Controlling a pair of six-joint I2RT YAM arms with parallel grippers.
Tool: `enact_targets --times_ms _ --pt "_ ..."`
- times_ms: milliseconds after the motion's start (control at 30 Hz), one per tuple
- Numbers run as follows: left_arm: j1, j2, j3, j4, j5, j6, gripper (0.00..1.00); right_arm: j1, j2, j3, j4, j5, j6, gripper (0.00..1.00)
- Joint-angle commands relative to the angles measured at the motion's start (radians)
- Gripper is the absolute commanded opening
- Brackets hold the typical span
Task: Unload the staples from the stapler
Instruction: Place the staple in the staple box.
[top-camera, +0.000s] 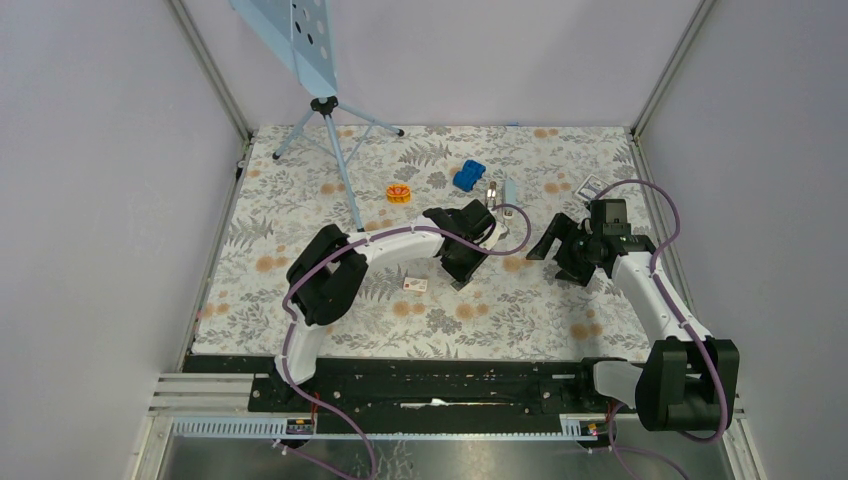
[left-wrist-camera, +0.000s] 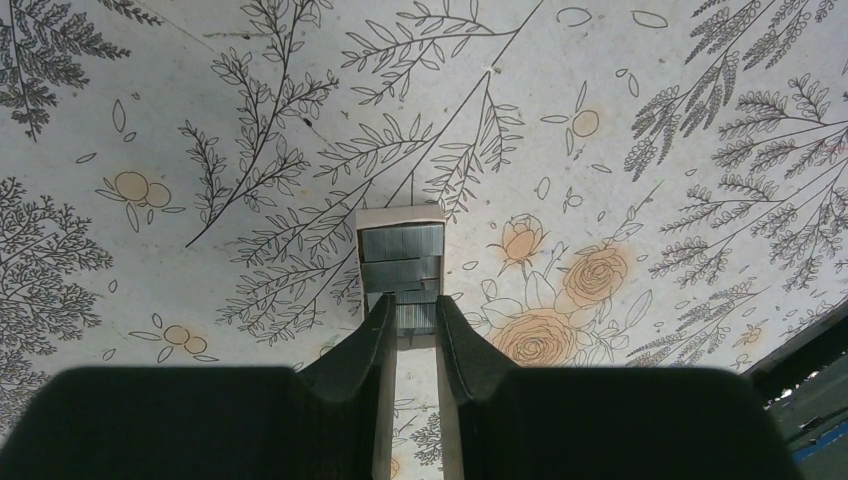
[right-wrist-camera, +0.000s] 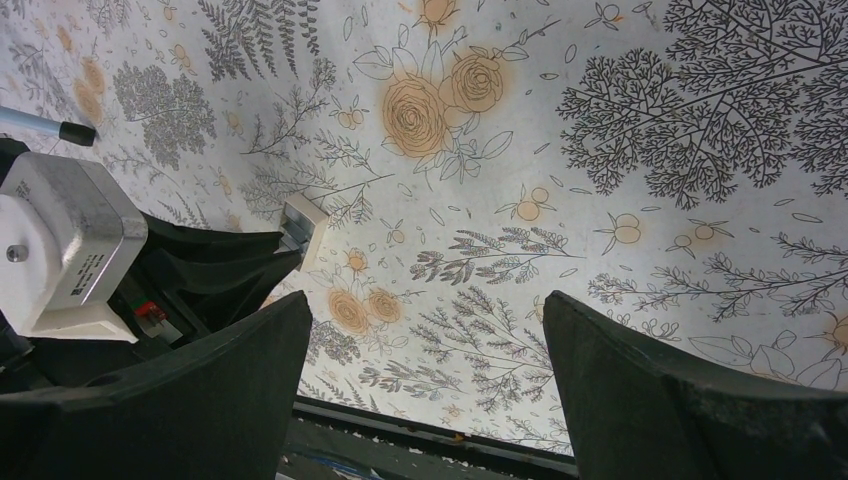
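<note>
My left gripper (left-wrist-camera: 412, 305) is nearly shut, its fingertips on either side of the staples (left-wrist-camera: 416, 318), a short silvery strip. It hangs just over a small cream tray (left-wrist-camera: 400, 214) that holds more grey staple strips. In the top view the left gripper (top-camera: 462, 270) is at the table's middle, pointing down. The tray also shows in the right wrist view (right-wrist-camera: 301, 222), under the left gripper's fingers. A blue stapler (top-camera: 468, 176) lies at the back centre with silvery parts (top-camera: 493, 191) beside it. My right gripper (top-camera: 546, 249) is wide open and empty (right-wrist-camera: 425, 300), to the right of the left one.
A small white box with an orange mark (top-camera: 414, 285) lies left of the left gripper. An orange ring-shaped thing (top-camera: 399, 193) lies back left of centre. A tripod (top-camera: 335, 150) with a blue panel stands at the back left. Walls close in the floral mat (top-camera: 300, 200).
</note>
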Motion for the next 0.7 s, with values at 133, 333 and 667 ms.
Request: enact_targets --times_ms 133,333,667 --pt "-0.006 -0.012 0.039 0.029 0.01 0.017 0.12 -0.002 -0.005 -0.008 0.015 -0.028 -0.016 0.94" --pt "-0.006 -0.015 0.038 0.029 0.002 0.019 0.19 -0.002 -0.006 -0.011 0.018 -0.033 -0.018 0.94" --pt "-0.005 -0.018 0.037 0.031 -0.002 0.019 0.28 -0.003 -0.014 -0.014 0.018 -0.037 -0.019 0.95"
